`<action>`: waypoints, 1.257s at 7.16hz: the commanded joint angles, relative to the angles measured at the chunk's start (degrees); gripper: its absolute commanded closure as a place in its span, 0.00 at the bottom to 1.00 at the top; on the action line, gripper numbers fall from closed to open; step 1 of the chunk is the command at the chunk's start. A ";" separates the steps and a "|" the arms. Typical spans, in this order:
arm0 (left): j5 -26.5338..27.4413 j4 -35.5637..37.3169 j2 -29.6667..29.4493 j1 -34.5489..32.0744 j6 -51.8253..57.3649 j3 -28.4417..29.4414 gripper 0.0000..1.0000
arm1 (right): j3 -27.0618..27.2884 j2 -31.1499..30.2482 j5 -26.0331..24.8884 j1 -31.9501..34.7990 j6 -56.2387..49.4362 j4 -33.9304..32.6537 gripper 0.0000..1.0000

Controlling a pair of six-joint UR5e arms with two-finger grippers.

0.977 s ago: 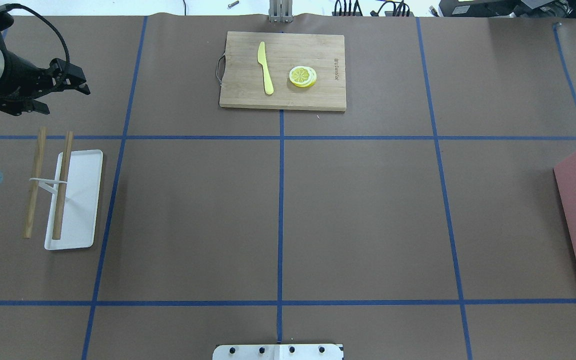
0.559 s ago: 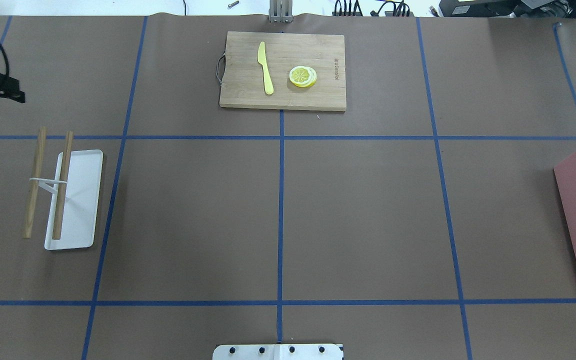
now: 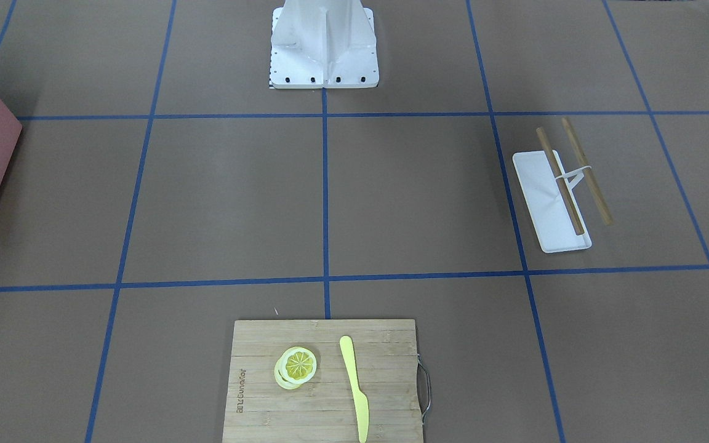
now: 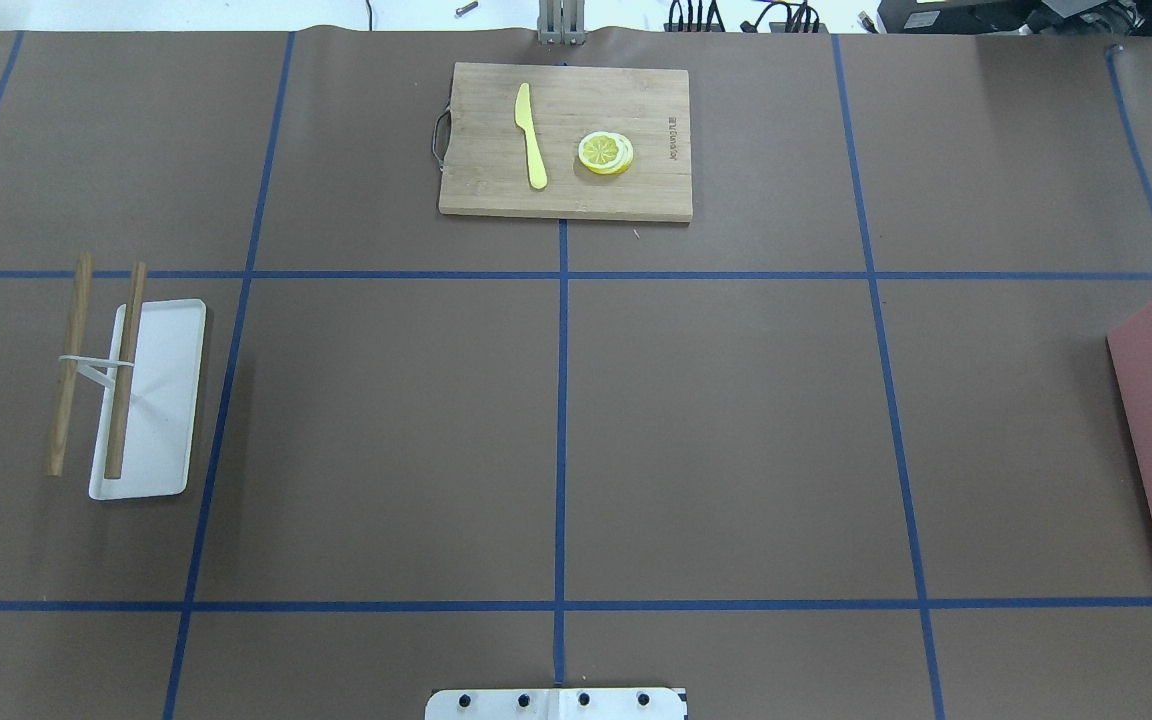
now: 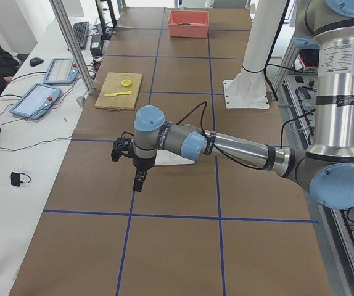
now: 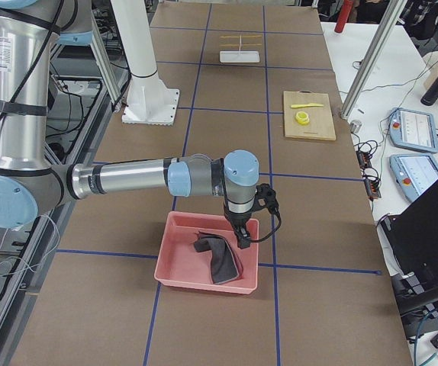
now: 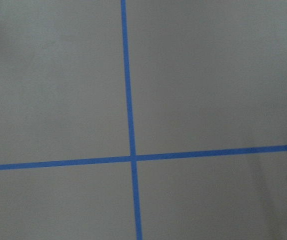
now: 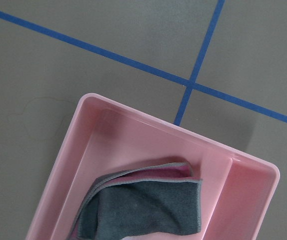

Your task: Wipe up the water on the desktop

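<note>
The desktop (image 4: 736, 420) is matte brown with a blue tape grid; I see no clear puddle on it. A faint ring mark shows on the desktop in the right wrist view (image 8: 38, 107). A folded grey and pink cloth (image 8: 143, 207) lies in a pink bin (image 8: 108, 130). My right gripper (image 6: 242, 238) hangs just above the bin's far rim, over the cloth (image 6: 220, 259); I cannot tell if it is open. My left gripper (image 5: 139, 179) points down over bare desktop beside the white tray; I cannot tell its state. Neither gripper shows in the overhead view.
A bamboo cutting board (image 4: 576, 195) with a yellow knife (image 4: 531, 135) and lemon slices (image 4: 605, 152) sits at the far middle. A white tray (image 4: 161, 400) with two tied wooden sticks (image 4: 124, 370) lies at the left. The pink bin (image 4: 1151, 420) is at the right edge.
My left arm has drawn back off the overhead view's left edge. Nothing on the desktop has moved.
</note>
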 commanded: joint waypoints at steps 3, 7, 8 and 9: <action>-0.19 1.31 1.20 -1.58 6.26 7.40 0.02 | -2.70 0.08 8.74 0.01 5.37 0.29 0.00; -3.62 0.87 0.83 -1.40 -0.61 6.17 0.02 | -5.50 -0.01 8.31 0.01 5.19 0.38 0.00; -3.54 0.96 0.66 -1.40 -0.69 6.52 0.02 | -7.43 0.16 8.14 0.01 5.19 0.38 0.00; -3.54 1.05 0.48 -1.40 -0.96 6.61 0.02 | -8.32 0.17 7.09 0.44 5.19 0.38 0.00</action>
